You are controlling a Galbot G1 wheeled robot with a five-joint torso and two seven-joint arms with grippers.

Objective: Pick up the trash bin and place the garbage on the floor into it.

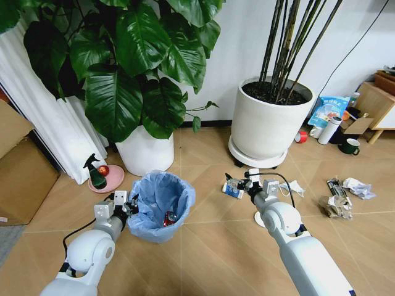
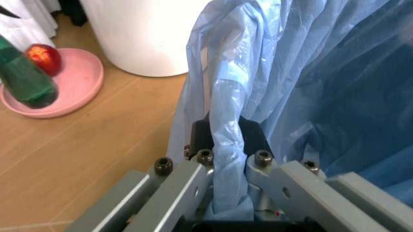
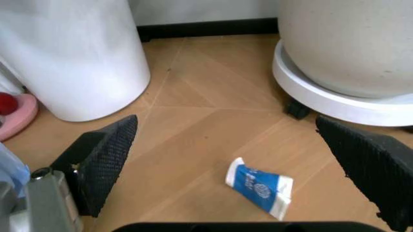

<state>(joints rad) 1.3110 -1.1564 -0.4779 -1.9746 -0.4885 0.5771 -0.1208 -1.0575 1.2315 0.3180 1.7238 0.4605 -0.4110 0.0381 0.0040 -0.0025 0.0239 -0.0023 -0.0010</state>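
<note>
The trash bin (image 1: 162, 206) with its light-blue bag stands on the floor in front of me; a red can (image 1: 170, 217) lies inside. My left gripper (image 1: 127, 206) is shut on the bin's left rim, and in the left wrist view its fingers (image 2: 200, 135) pinch the bag-covered edge of the bin (image 2: 310, 72). My right gripper (image 1: 237, 183) hovers open well above a blue-white carton (image 1: 232, 192); its pads (image 3: 103, 154) stand wide apart. A face mask (image 1: 295, 188), wrappers (image 1: 336, 206) and crumpled paper (image 1: 358, 188) lie to the right.
Two big white plant pots (image 1: 145, 151) (image 1: 266, 123) stand behind. A pink plate (image 1: 106, 179) with an apple and a green bottle is left of the bin. A cardboard box (image 1: 18, 172) sits far left. A mug (image 1: 352, 146), a bottle (image 1: 329, 129) and a blue bag (image 1: 329, 110) stand back right.
</note>
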